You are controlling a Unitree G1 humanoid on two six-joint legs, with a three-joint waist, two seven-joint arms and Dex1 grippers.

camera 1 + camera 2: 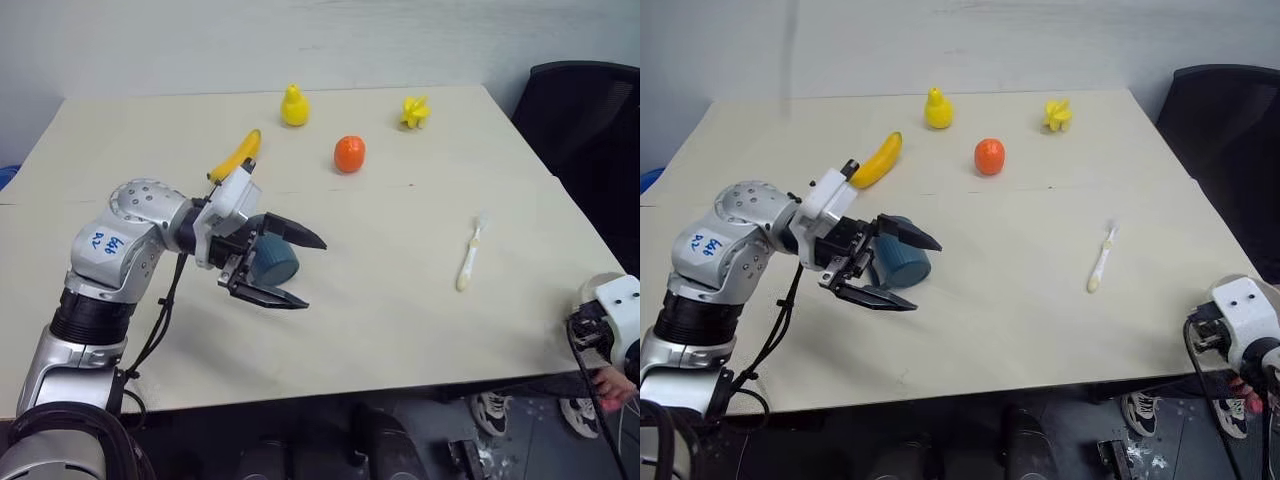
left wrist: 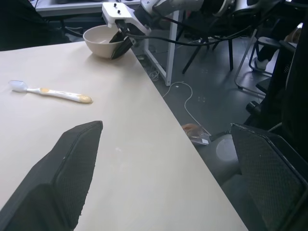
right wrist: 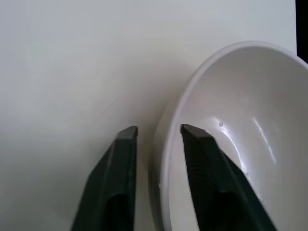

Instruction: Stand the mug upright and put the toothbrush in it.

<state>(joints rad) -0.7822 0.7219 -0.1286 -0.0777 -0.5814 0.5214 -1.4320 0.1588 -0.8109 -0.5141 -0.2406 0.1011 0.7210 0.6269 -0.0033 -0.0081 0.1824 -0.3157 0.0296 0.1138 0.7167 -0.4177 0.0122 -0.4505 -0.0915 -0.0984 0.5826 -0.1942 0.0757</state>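
Note:
The dark teal mug (image 1: 277, 264) sits on the table's left half, behind my left gripper (image 1: 313, 274), which is open with nothing between its fingers. The gripper hides part of the mug, and I cannot tell whether it is upright or whether the fingers touch it. The white toothbrush (image 1: 468, 255) with its yellowish handle lies flat on the right half, well apart from the mug. My right gripper (image 3: 159, 131) is open, with one finger on each side of the rim of a beige bowl (image 3: 240, 46) and a gap beside the outer finger.
At the back of the table lie a banana (image 1: 237, 157), a yellow pear (image 1: 294, 106), an orange fruit (image 1: 349, 154) and a small yellow toy (image 1: 415, 112). A black chair (image 1: 585, 120) stands past the right edge. The bowl (image 2: 96, 47) is to the right of the toothbrush (image 2: 50, 92).

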